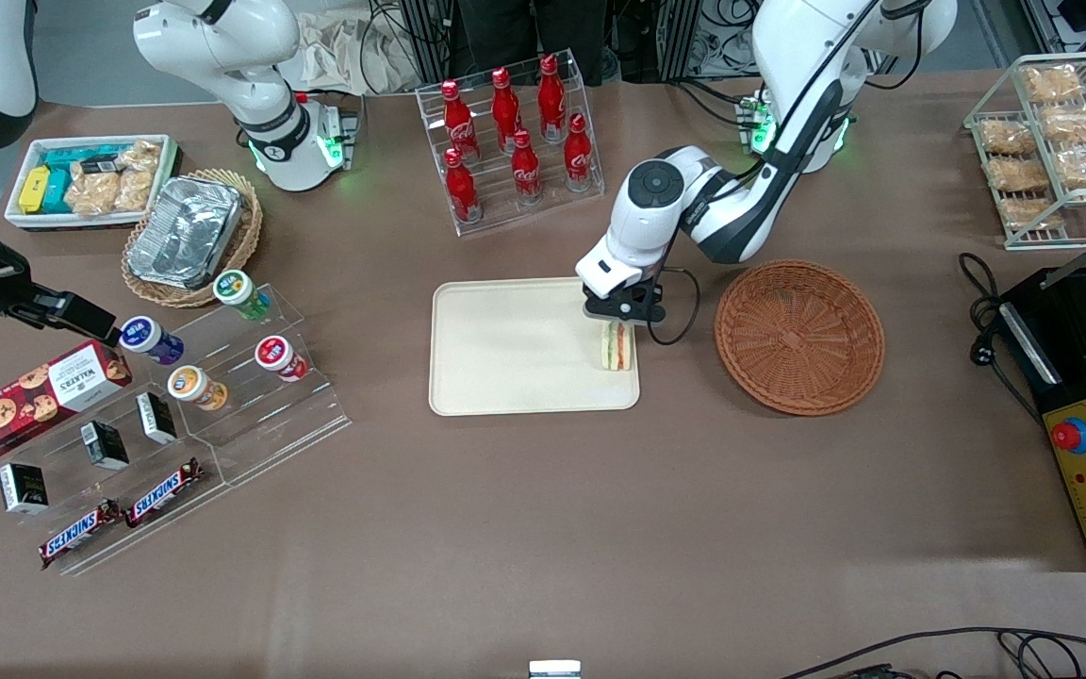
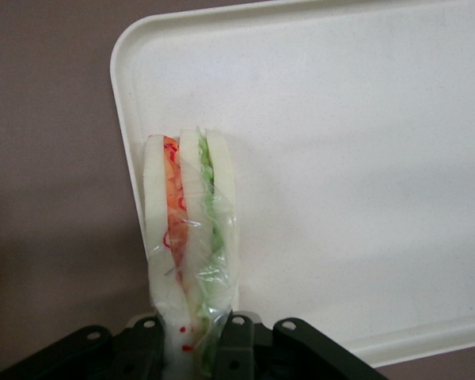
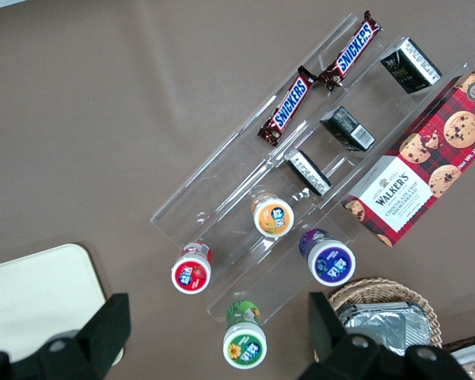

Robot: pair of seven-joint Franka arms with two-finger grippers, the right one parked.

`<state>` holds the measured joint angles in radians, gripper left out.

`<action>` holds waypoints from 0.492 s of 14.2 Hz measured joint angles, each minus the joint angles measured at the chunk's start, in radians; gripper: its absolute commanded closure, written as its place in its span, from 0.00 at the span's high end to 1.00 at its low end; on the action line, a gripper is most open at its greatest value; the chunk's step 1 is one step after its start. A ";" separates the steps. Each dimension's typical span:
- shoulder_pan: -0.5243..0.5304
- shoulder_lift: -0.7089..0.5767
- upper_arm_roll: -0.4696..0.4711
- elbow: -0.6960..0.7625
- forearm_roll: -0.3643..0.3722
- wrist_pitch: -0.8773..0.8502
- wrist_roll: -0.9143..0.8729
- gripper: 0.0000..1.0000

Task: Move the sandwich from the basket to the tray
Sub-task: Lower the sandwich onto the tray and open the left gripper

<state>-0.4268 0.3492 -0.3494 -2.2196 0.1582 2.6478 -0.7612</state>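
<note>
Overhead front view; close wrist view, both on tray [image 1: 505,349].

Wrapped sandwich [image 1: 616,346] stands on edge on cream tray [image 1: 505,349]; wicker basket [image 1: 798,336] beside.

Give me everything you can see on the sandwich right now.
The sandwich is a narrow wedge of pale bread slices with orange-red and green filling layers, in clear wrap. It stands on edge on the cream tray, close to the rim nearest the empty reddish-brown basket. The gripper is directly above it, its fingers shut on the upper end.
</note>
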 measured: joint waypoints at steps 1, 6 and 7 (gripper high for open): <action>0.000 0.006 0.000 0.001 0.000 0.004 0.000 0.22; 0.000 0.018 0.000 0.013 0.001 0.008 -0.009 1.00; 0.000 0.020 0.001 0.016 0.002 0.008 -0.021 1.00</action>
<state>-0.4270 0.3688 -0.3489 -2.2039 0.1598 2.6560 -0.7817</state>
